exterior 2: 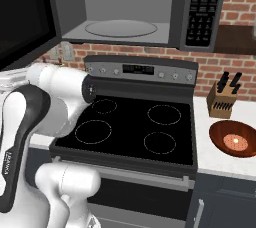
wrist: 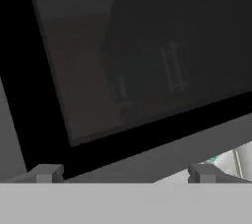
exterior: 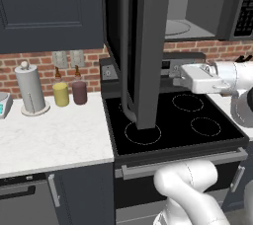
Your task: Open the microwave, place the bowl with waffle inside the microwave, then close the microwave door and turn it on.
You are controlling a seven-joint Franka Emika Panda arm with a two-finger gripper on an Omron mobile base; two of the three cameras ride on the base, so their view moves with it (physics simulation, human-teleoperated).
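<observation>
One step looks done to me: the microwave door [exterior: 143,46] hangs swung wide, my gripper [wrist: 123,173] empty with jaws spread just beside its glass, so next I reach right for the bowl [exterior 2: 235,138] with the waffle [exterior 2: 235,142] on the counter [exterior 2: 210,159].

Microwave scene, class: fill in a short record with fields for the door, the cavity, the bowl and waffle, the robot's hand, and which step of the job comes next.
microwave door: swung open, hanging out over the stove
microwave cavity: nothing on the round turntable
bowl: on the counter right of the stove, in front of the knife block
waffle: lying in the bowl
hand: open, holding nothing, close to the door's glass
next step: probably fetching the bowl
</observation>
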